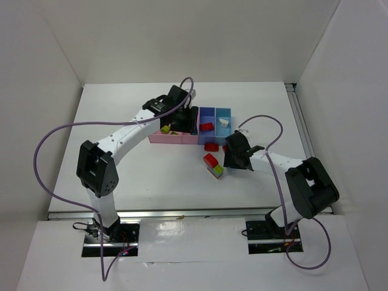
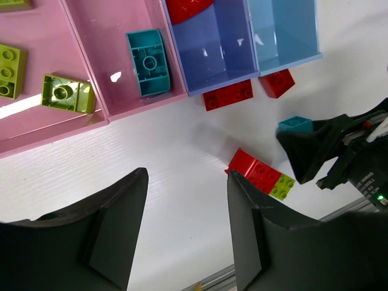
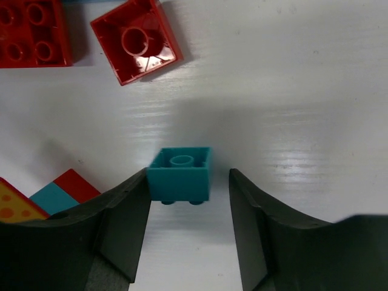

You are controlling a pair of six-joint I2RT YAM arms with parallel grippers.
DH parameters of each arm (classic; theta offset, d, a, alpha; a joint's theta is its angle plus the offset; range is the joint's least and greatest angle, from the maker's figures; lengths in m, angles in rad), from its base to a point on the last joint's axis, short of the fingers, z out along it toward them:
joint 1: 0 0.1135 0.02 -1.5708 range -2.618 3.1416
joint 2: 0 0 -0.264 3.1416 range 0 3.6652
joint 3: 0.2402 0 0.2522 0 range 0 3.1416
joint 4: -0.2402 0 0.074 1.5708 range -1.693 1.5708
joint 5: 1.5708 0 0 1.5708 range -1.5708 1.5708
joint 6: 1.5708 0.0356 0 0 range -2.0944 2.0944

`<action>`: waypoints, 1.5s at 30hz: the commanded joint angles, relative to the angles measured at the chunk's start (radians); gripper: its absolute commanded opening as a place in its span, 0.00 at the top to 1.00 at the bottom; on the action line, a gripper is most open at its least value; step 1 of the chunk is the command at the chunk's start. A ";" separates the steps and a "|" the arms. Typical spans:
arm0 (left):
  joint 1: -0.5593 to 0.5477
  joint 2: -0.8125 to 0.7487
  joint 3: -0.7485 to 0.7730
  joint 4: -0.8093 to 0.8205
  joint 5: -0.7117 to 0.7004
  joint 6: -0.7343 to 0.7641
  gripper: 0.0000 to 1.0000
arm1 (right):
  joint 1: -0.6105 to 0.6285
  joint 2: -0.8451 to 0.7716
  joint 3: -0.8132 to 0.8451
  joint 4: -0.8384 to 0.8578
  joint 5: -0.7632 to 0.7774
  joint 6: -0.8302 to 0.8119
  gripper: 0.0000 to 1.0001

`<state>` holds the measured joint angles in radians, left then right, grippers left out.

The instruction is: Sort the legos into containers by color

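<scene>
The four joined bins sit mid-table: wide pink (image 2: pixel 36 130), narrow pink (image 2: pixel 115 36), periwinkle (image 2: pixel 224 54), light blue (image 2: pixel 285 36). Lime bricks (image 2: pixel 66 93) lie in the wide pink bin, a cyan brick (image 2: pixel 148 62) in the narrow pink, a red brick (image 2: pixel 188 9) in the periwinkle. My left gripper (image 2: pixel 188 182) is open and empty above the table in front of the bins. My right gripper (image 3: pixel 188 176) is open around an upturned cyan brick (image 3: pixel 180 174) on the table. Its left finger touches the brick; a gap shows on the right.
Two red bricks (image 2: pixel 227 95) (image 2: pixel 277 82) lie just in front of the blue bins. A red-and-lime stack (image 2: pixel 260 176) lies left of the right gripper (image 1: pixel 233 153). A small white object (image 1: pixel 224 122) is in the light blue bin. White walls enclose the table.
</scene>
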<state>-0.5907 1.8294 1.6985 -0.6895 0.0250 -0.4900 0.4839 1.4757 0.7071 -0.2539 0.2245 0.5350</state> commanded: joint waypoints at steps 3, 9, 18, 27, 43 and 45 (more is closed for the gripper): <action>-0.014 -0.044 -0.036 0.014 -0.042 0.034 0.35 | 0.033 0.015 0.034 0.035 0.082 0.010 0.48; -0.023 -0.044 -0.046 0.015 -0.042 0.034 0.35 | 0.044 -0.005 0.034 0.035 0.110 0.019 0.59; -0.032 -0.064 -0.031 -0.010 -0.138 0.034 0.35 | 0.053 -0.142 0.167 -0.128 0.145 -0.035 0.62; 0.121 -0.120 0.006 -0.091 -0.172 -0.084 0.32 | 0.053 0.016 0.504 -0.105 -0.082 -0.161 0.64; 0.253 -0.262 -0.183 -0.091 -0.128 -0.130 0.32 | 0.093 0.526 0.991 0.018 -0.223 -0.231 0.41; 0.253 -0.262 -0.183 -0.091 -0.128 -0.130 0.32 | 0.093 0.537 1.000 0.008 -0.223 -0.231 0.26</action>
<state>-0.3431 1.6054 1.5124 -0.7864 -0.1219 -0.6083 0.5716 2.0281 1.6287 -0.2821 0.0101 0.3191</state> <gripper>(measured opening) 0.675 0.710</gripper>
